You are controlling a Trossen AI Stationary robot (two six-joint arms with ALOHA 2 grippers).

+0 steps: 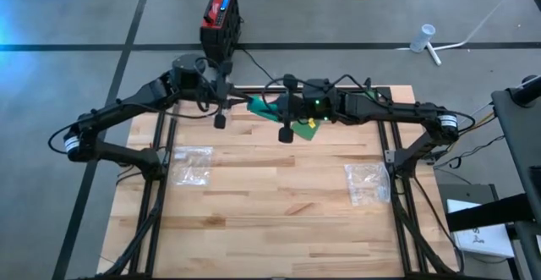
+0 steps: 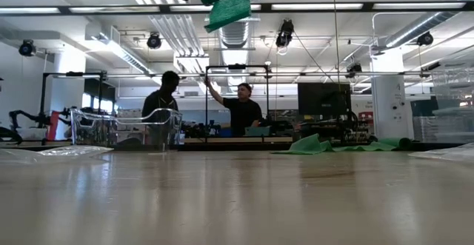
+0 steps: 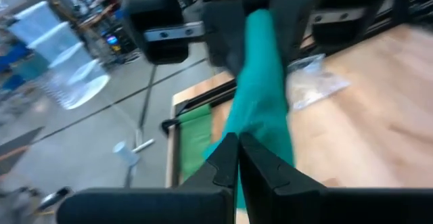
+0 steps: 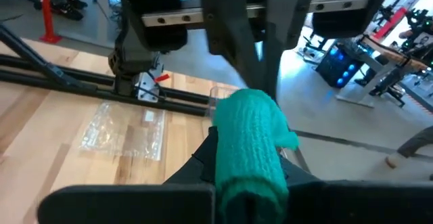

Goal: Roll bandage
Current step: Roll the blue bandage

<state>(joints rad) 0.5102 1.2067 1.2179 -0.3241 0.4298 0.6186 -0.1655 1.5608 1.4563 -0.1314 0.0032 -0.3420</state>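
A green bandage [image 1: 264,108] is held up above the far middle of the table between my two grippers. My left gripper [image 3: 238,139] comes in from the table's left and is shut on the flat strip [image 3: 260,68]. My right gripper [image 4: 247,153] comes in from the right, facing it, and is shut on the thick rolled part [image 4: 247,126]. In the low view a short free piece [image 2: 229,9] hangs below the grippers. More green cloth [image 3: 196,132] lies on the table's far edge. I cannot tell whether it is joined to the held bandage. My left gripper pinches the bandage's flat strip [image 3: 267,146] between its two shut fingers, coming nearly level from the table's left. The strip runs straight from the fingers to the other gripper, clear of the table. My right gripper pinches the rolled part [image 4: 237,173] between its two fingers, one on each side, coming nearly level from the table's right. The roll lies along the fingers, reaches past their tips toward the left gripper, and is lifted clear.
Two clear plastic bags lie on the wooden table, one at the left [image 1: 193,163] and one at the right [image 1: 368,183]. A red and black box [image 1: 221,13] stands on the floor beyond the far edge. Two people [image 2: 241,108] stand in the room behind.
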